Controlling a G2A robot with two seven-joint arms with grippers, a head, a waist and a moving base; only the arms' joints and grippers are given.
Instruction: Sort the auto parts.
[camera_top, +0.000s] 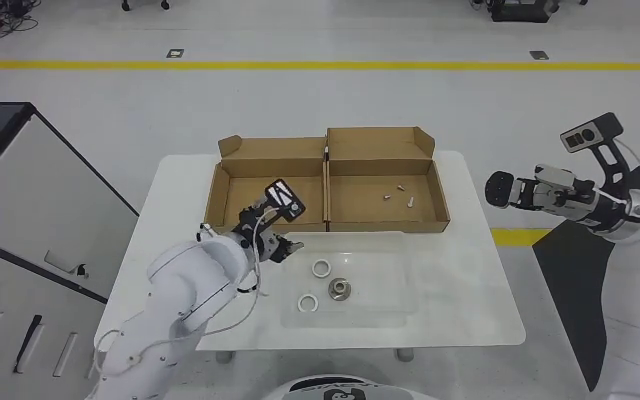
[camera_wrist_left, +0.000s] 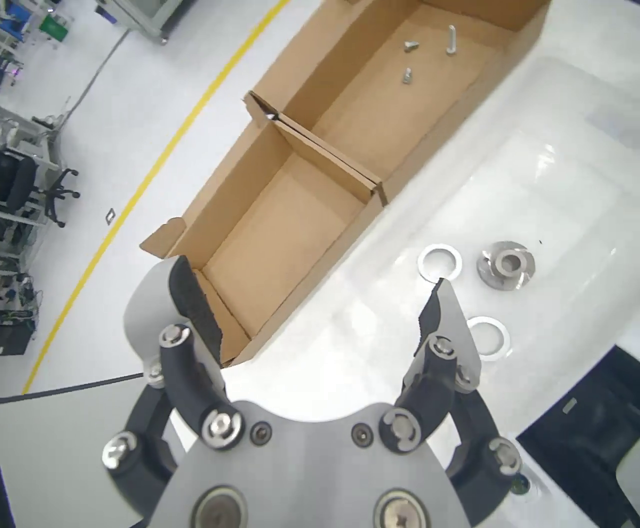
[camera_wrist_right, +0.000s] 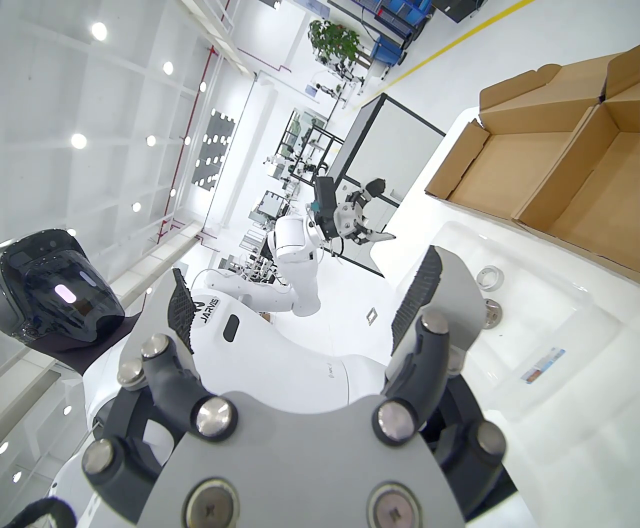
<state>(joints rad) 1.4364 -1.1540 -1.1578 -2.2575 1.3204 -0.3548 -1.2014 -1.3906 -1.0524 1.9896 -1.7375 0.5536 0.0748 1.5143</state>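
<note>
I work in a big robotics lab or factory hall, as shown by the glossy white floor (camera_top: 120, 120) with its painted yellow line (camera_top: 320, 65), the black swivel office chair (camera_wrist_left: 21, 182), the metal equipment racks (camera_wrist_right: 300, 145) and the round ceiling lamps (camera_wrist_right: 78, 141) high overhead.

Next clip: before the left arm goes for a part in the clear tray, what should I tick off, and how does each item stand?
1. The left gripper is open and empty: ok.
2. It is lined up over a part: not ok; it hangs at the corner of the clear tray, off from all three parts.
3. Parts are free to grasp: ok; two white rings and a metal flanged bushing lie apart in the tray.
4. The left box has room: ok, empty.
5. The right box has room: ok; three bolts inside, floor mostly bare.
6. The right gripper is out of the way: ok; open, off the table's side.
</note>
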